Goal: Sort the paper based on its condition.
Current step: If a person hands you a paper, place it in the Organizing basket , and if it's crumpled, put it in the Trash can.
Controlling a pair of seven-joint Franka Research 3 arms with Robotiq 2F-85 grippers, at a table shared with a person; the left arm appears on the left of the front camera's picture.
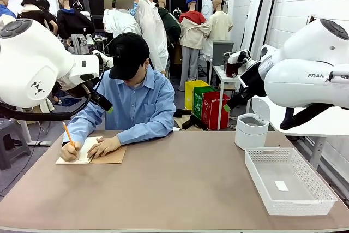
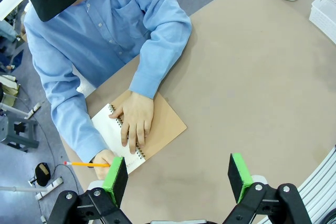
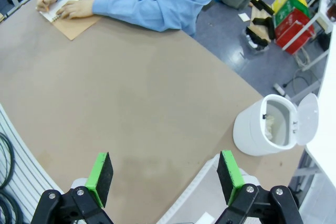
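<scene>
A person in a light blue shirt (image 1: 139, 107) is seated at the far side of the brown surface (image 1: 180, 189). A spiral-bound notebook with a brown cardboard cover (image 1: 110, 157) lies open and flat on the surface in front of the person, towards the robot's left. An orange pencil (image 1: 67, 133) is held upright over the notebook's white page (image 2: 107, 129) by one hand (image 1: 70, 152). The person's other hand (image 1: 103, 147) is laid flat across the spiral binding.

Towards the robot's right, a white plastic mesh basket (image 1: 294, 208) stands near the surface's near edge. A small white slip (image 1: 281, 185) lies on its floor. Just beyond the basket stands a white cylindrical bin (image 1: 251, 132) with its round lid tipped up. In the right wrist view, a white wrinkled lump (image 3: 270, 125) is seen inside the bin. It looks like a paper wad, though that cannot be told for certain.

Both arms are held raised above the surface. The left pincer (image 2: 177, 167) is spread wide, with nothing between its green pads (image 2: 115, 178). It is hung above the near edge of the notebook, clear of the person's hands. The right pincer (image 3: 164, 169) is likewise spread wide and holds nothing. It is poised over the bare surface, with the bin off to one side.
</scene>
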